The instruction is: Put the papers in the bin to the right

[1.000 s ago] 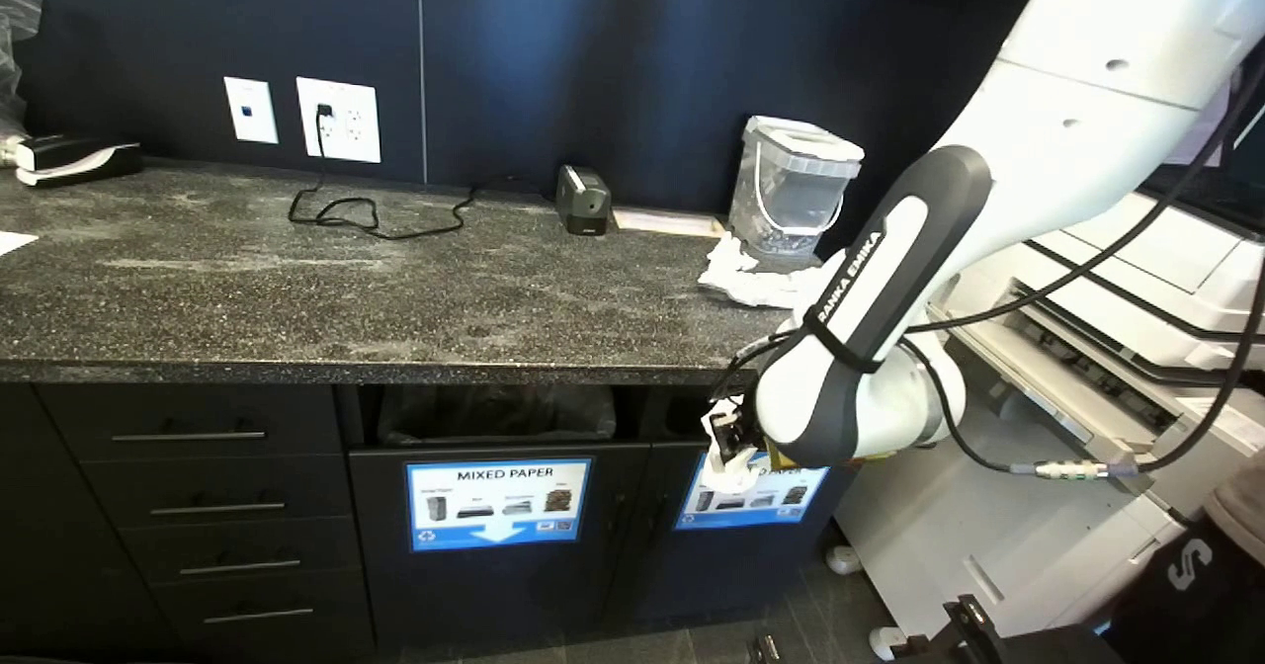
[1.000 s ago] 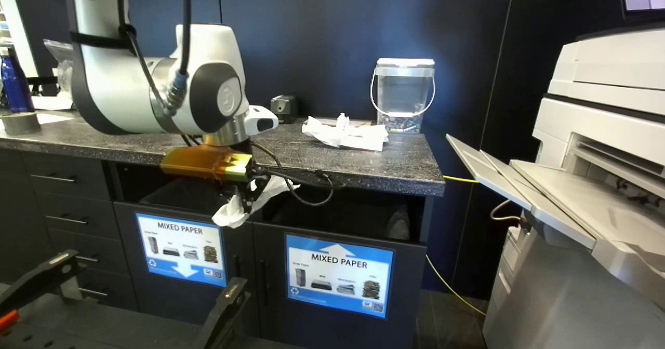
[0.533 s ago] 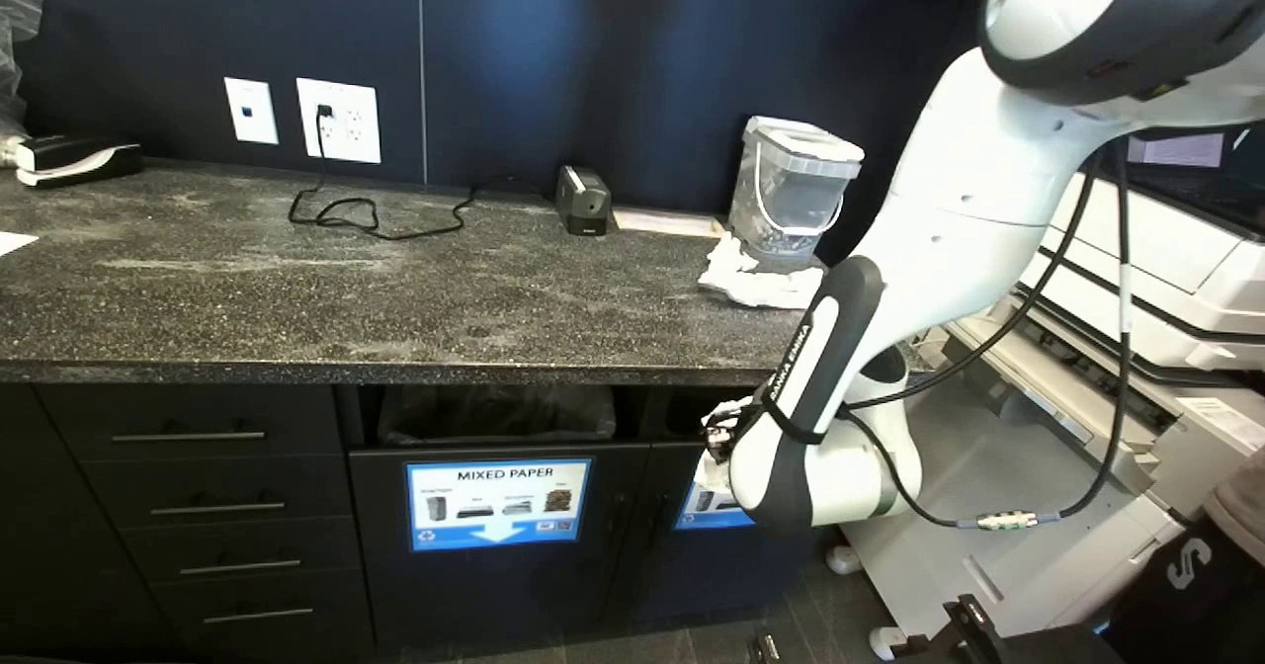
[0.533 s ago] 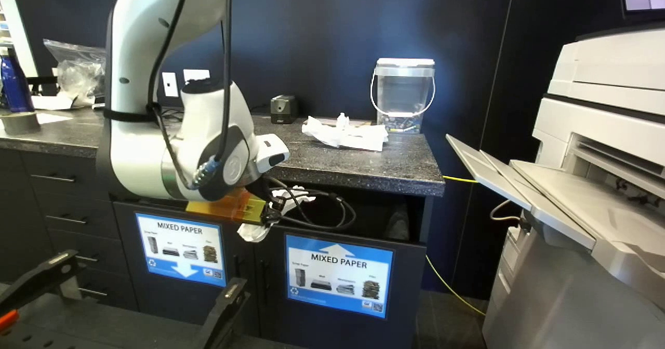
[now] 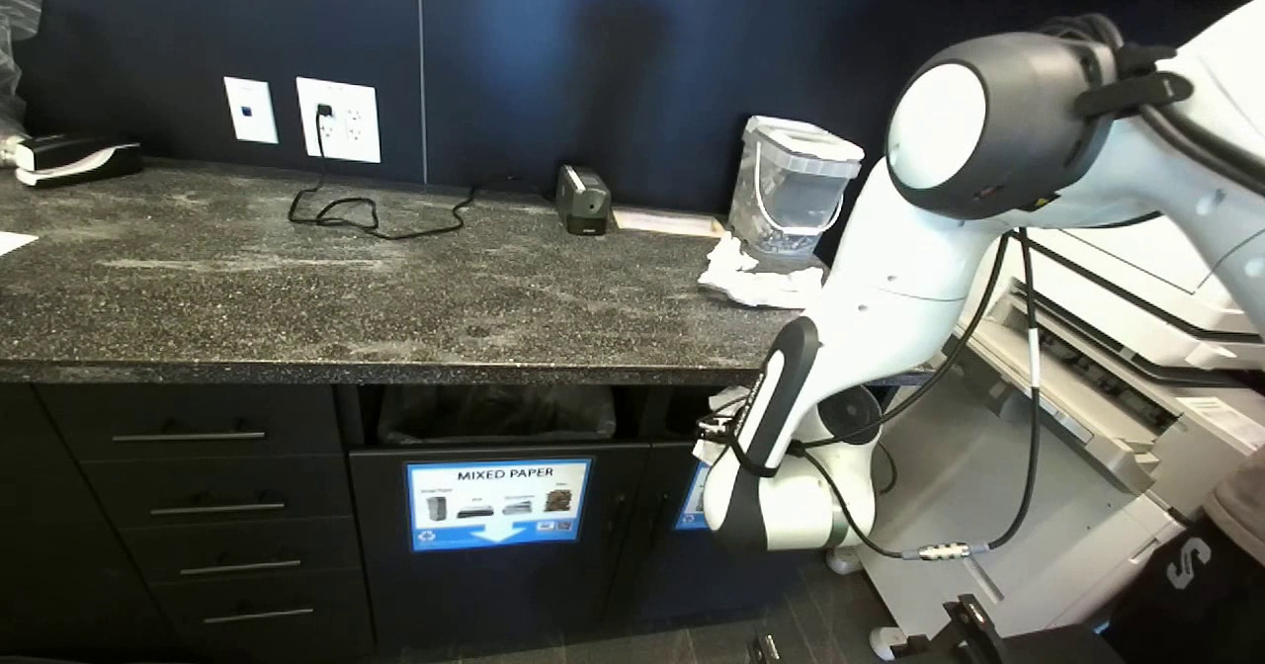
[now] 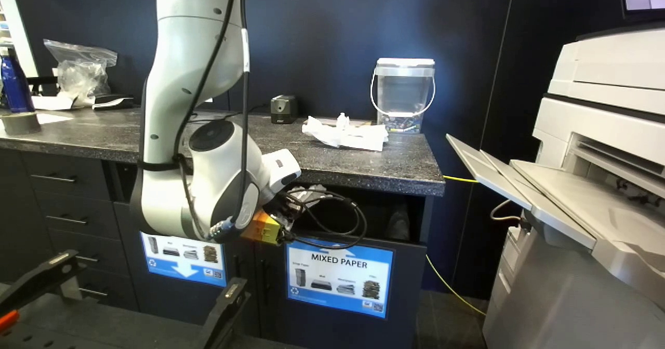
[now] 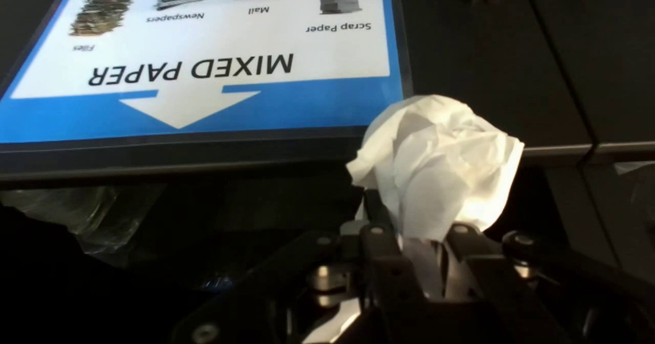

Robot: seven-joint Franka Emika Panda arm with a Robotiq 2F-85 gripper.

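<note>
Pre-release: snag or misdrop poss.
Counter (image 5: 376, 308): arm (image 6: 171, 105) cd clip its edge if lifted early; clearance can't be judged. RH bin (image 6: 379, 214): aim looks L-biased, so drop cd catch its front lip & spill out. Cable loop (image 6: 354, 204) hangs in front of bin opening, may catch. Loose paper (image 6: 353, 137) on counter, near R end, still to do; low swing cd sweep it off. Gripper (image 7: 418, 230) pinches a crumpled wad (image 7: 445, 167) at bin's L end; in or just outside, can't tell. Soft, so might cling when released.

That dark speckled worktop (image 5: 445, 298) holds crumpled white papers (image 6: 345, 135); a clear plastic bucket (image 6: 404, 94); a boxy black pencil sharpener (image 6: 283, 110).
</note>
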